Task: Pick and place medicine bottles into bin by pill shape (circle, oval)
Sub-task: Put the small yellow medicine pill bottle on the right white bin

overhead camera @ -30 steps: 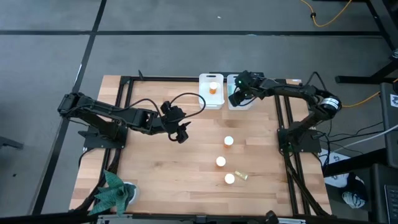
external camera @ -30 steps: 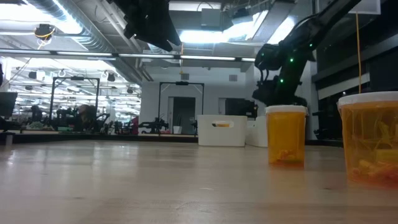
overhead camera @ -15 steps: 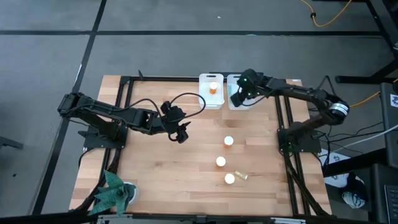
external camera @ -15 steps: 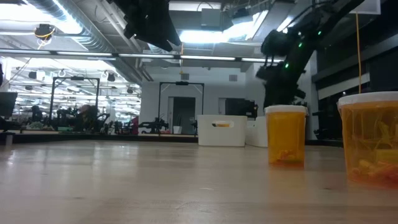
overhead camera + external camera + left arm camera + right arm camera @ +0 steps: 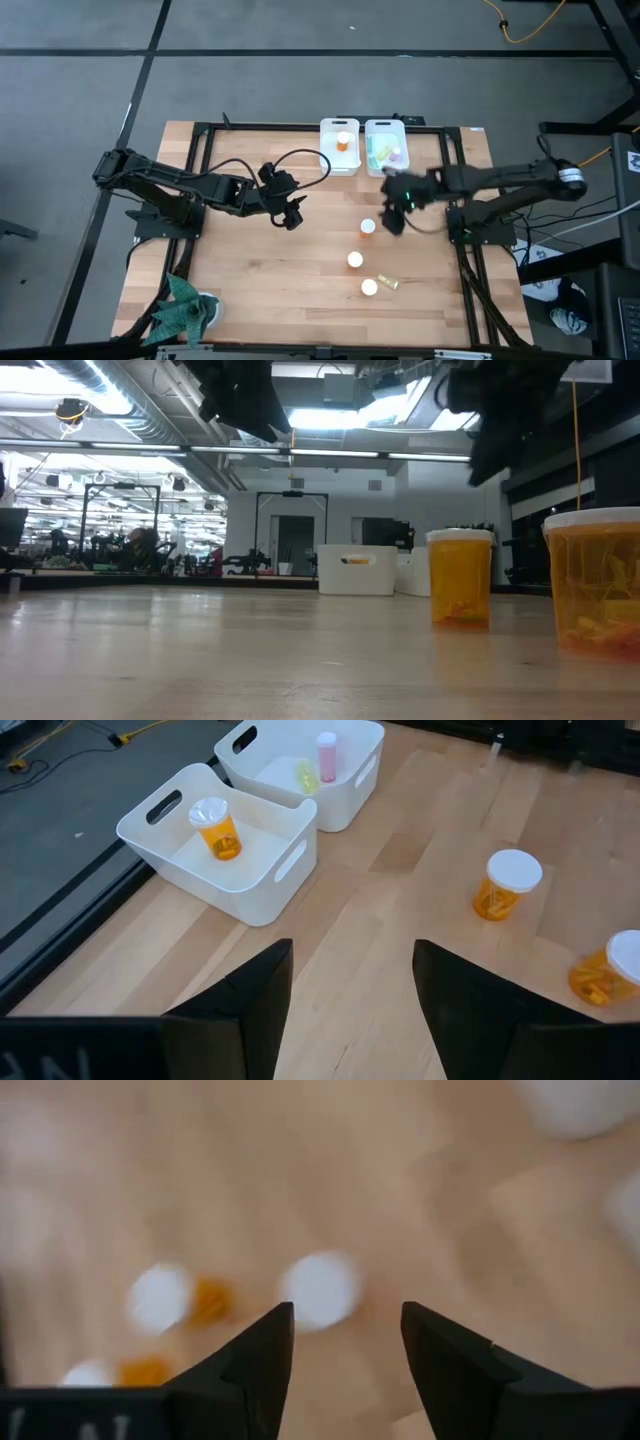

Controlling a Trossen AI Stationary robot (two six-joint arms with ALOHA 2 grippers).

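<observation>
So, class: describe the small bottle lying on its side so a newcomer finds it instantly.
Find the two white bins at the table's far edge, then follow the line of three white-capped orange bottles toward the near edge. Beside the nearest one lies the small yellowish bottle, the only one tipped over.

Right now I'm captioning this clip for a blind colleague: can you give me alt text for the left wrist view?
Two white bins sit side by side on a wooden table: the nearer bin holds one orange bottle, the farther bin a pink bottle and a yellow-green one. Two white-capped orange bottles stand on the table beyond the open left gripper.
</observation>
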